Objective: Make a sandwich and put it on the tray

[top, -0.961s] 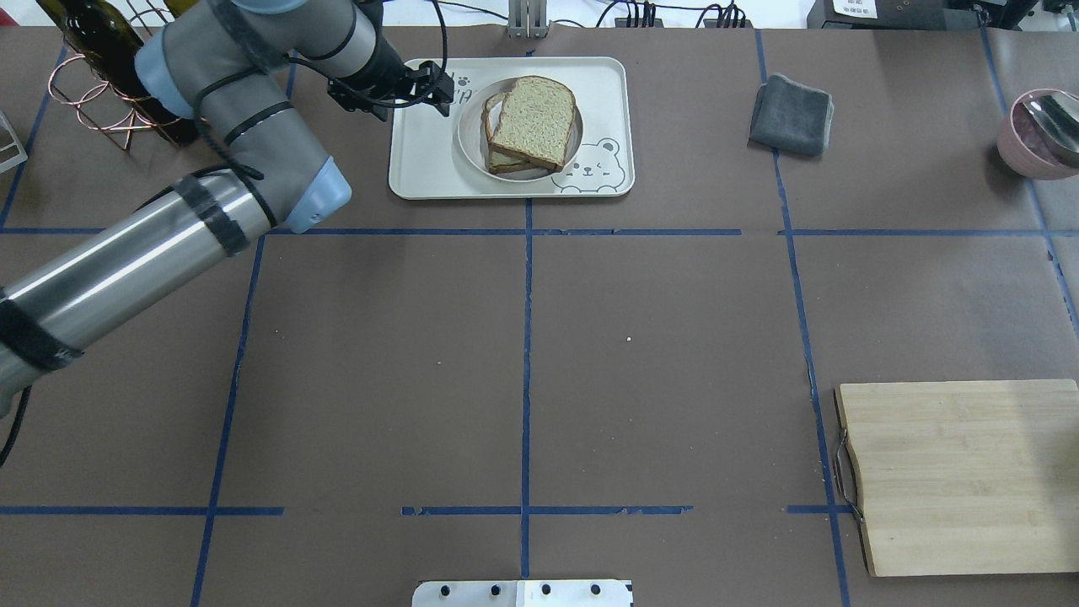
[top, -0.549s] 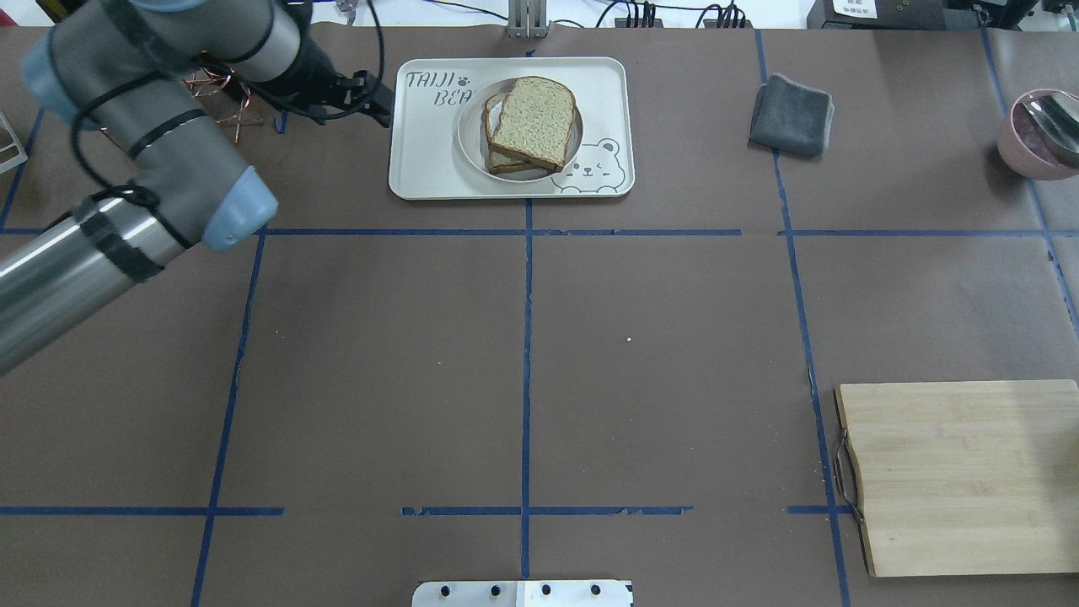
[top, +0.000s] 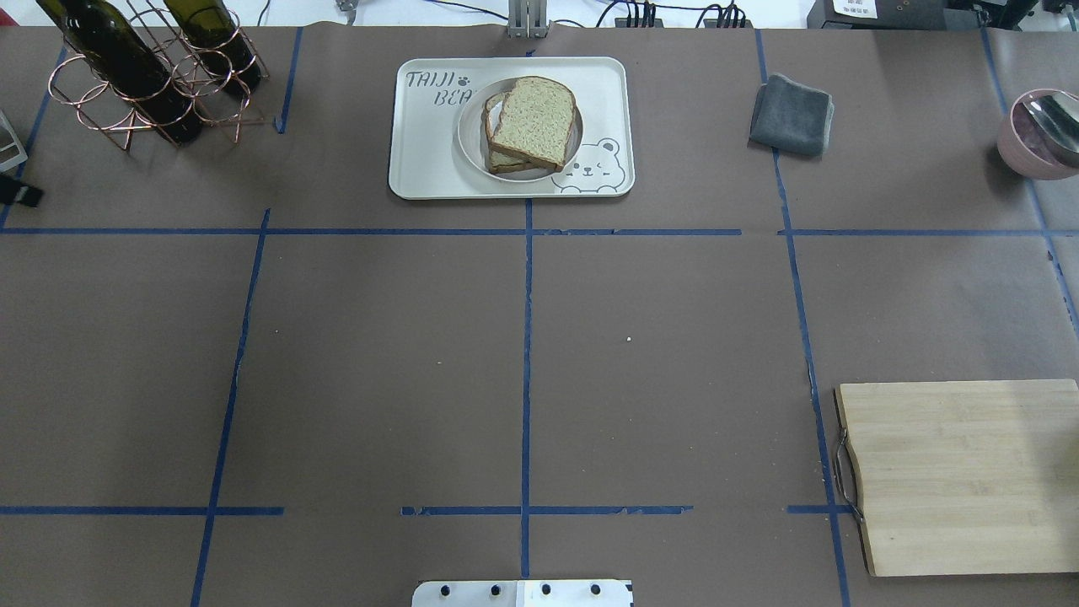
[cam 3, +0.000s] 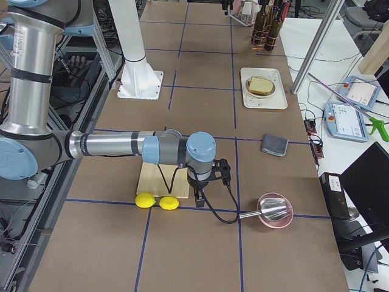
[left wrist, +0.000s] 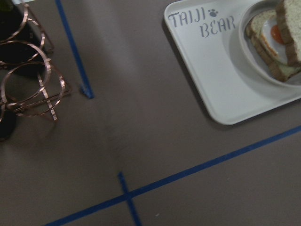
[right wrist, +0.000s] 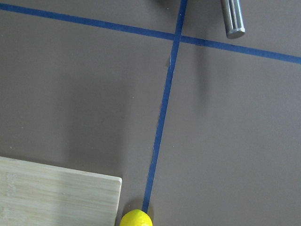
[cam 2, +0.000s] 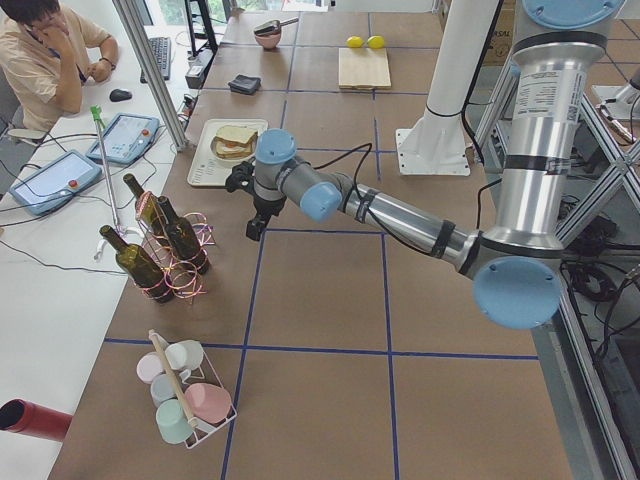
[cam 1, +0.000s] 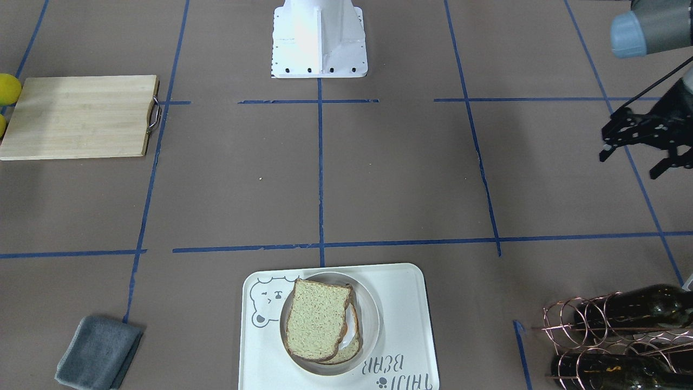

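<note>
The sandwich [top: 531, 122], two wholemeal slices with a fried egg between them, lies in a small white bowl [top: 466, 139] on the white bear tray [top: 421, 164] at the table's far middle. It also shows in the front-facing view [cam 1: 316, 319] and in the left wrist view [left wrist: 282, 37]. My left gripper [cam 1: 631, 162] is open and empty. It hangs over bare table well to the left of the tray. My right gripper [cam 3: 203, 188] shows only in the exterior right view, beside the cutting board, and it is open.
A wire rack with wine bottles [top: 143, 76] stands at the far left. A grey cloth [top: 792, 114] and a pink bowl with a metal scoop [top: 1041, 135] sit far right. A wooden cutting board [top: 961, 472] and two lemons [cam 3: 155, 201] are near right.
My left arm has pulled back from the tray's left edge and swung left, almost out of the overhead view. The sandwich, bowl and tray have not moved.
</note>
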Tool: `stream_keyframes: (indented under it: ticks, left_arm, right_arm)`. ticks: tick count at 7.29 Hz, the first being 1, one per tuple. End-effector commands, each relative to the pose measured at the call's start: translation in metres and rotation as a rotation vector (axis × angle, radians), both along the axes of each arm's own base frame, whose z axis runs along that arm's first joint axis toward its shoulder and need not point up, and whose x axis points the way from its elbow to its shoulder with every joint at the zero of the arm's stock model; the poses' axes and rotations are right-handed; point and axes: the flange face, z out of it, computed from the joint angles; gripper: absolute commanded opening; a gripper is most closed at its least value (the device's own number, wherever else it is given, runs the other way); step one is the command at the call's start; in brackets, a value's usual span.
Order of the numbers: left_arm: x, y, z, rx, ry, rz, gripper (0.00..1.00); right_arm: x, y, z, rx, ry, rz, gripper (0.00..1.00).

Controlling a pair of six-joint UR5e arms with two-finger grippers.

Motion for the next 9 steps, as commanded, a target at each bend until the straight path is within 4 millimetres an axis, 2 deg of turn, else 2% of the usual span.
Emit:
stream_keyframes:
  ticks: [1, 4, 5, 6, 9]
  left_arm:
    - [-0.111, 0.064, 0.097, -0.16, 0.022, -0.099, 1.0]
    - [-0.115, 0.074, 0.117, -0.314, 0.024, -0.106, 1.0]
    - [-0.117, 0.096, 0.127, -0.35, 0.022, -0.112, 1.0]
    - [-0.123, 0.103, 0.131, -0.361, 0.022, -0.126, 1.0]
    - [-0.133, 0.108, 0.145, -0.393, 0.034, -0.152, 1.0]
  right_arm:
    - [0.0, 0.0, 0.0, -0.001, 0.003, 0.001, 1.0]
    - [0.0, 0.0, 0.0, -0.001, 0.001, 0.001, 1.0]
    - [0.0, 0.0, 0.0, -0.004, 0.001, 0.002, 1.0]
    - [0.0, -0.001, -0.001, 0.002, 0.001, 0.001, 1.0]
    - [0.001, -0.006, -0.009, 0.054, 0.007, -0.009, 1.0]
